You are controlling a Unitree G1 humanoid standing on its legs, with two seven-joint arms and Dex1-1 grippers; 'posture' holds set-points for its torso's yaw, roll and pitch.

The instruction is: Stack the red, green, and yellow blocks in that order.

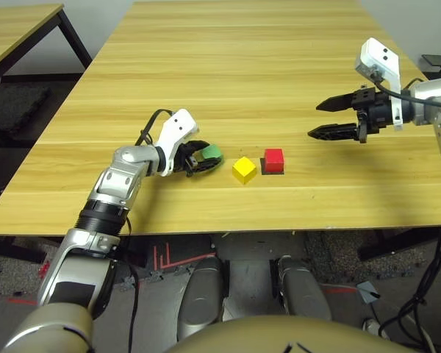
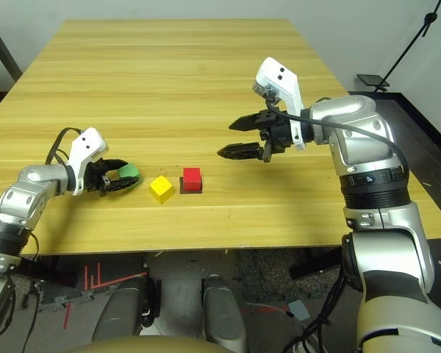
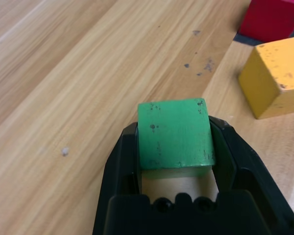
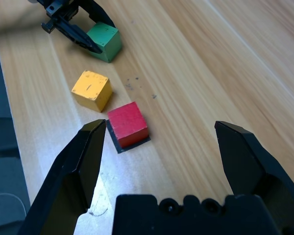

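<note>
Green block (image 3: 175, 134) sits flat, square between left gripper (image 1: 198, 158) fingers, pinched on both sides; right gripper (image 2: 239, 136) fingers spread wide, empty, above tabletop (image 1: 242, 66)

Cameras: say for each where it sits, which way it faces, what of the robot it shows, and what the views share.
Left eye: on the head, looking forward and down at the table; both forearms show.
Right eye: beside it, same scene.
Left wrist: on the left arm, looking along the left end effector, shut on the green block.
Right wrist: on the right arm, looking down past the open right end effector at the red block.
Shared: all show the red, green and yellow block.
</note>
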